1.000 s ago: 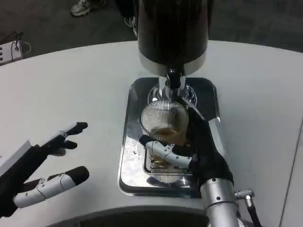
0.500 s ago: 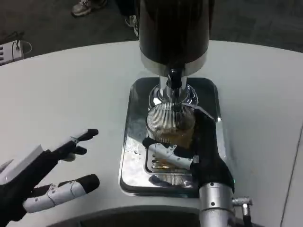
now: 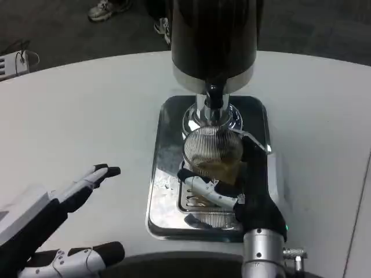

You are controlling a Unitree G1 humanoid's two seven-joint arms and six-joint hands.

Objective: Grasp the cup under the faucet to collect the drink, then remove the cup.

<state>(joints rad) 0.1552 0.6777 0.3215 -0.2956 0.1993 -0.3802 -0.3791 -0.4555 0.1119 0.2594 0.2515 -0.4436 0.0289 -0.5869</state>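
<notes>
White table [image 3: 87,116], dark floor [image 3: 69,29] beyond

The tall black-and-chrome drink dispenser [image 3: 213,40] is cut off by the top edge, so its upper body cannot be seen. The right robot hand [image 3: 235,185] covers the near and right sides of the ribbed clear glass cup [image 3: 210,149], hiding the base. The left robot hand [image 3: 55,223] runs off the bottom-left corner. A grey sneaker [image 3: 104,8] is clipped at the top

dispenser [image 3: 213,40] looming over cup [image 3: 212,150], faucet [image 3: 213,95] just above rim, open table [image 3: 87,116] leftward
</notes>
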